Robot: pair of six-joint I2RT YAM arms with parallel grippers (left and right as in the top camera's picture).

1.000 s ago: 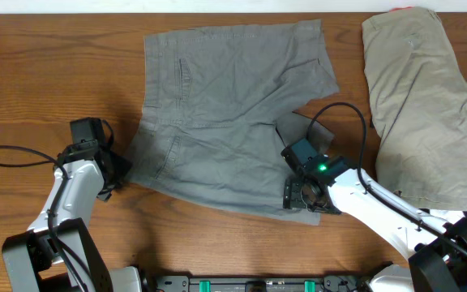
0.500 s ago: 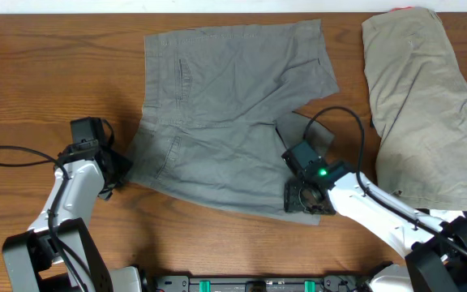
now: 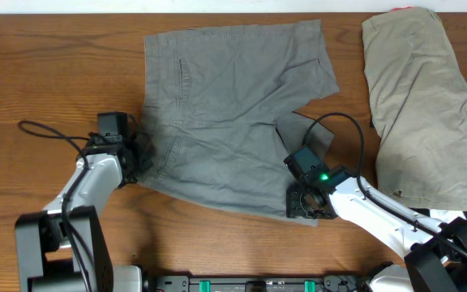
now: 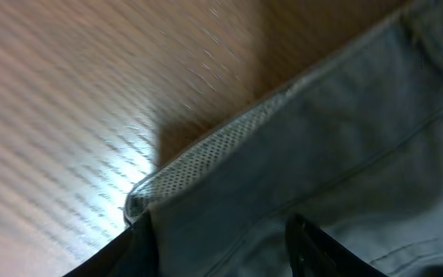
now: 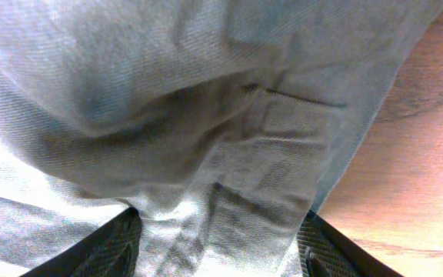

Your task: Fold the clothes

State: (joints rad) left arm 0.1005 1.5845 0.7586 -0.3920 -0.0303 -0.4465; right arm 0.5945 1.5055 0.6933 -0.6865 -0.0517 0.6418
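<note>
Now, grey shorts (image 3: 233, 113): spread nearly flat at the middle of the counter (image 3: 39, 65), reaching toward its far edge, waistband (image 4: 206, 158) to the left and both legs to the right.
Khaki shorts (image 3: 428, 105): heaped by the far right corner, apart from the grey pair and untouched by either arm.
Left fingers (image 4: 133, 258): standing apart at the near end of the waistband, with the mesh-lined edge and a flat layer of cloth between them. They do not look clamped yet.
Right fingers (image 5: 121, 238): also apart, straddling a bunched fold at the hem of the leg nearest the front edge. No firm pinch shows.
Handling: light, limp, wrinkled cotton. It will likely sag and drape the moment it is lifted, and it cannot be pushed into shape.
Grip: the cloth looks rough rather than slippery, and nothing here is fragile.
Where to hold: the doubled waistband and stitched hem are probably the firmest places, one corner to each arm.
Risk: a shallow pinch may catch only the top layer.
</note>
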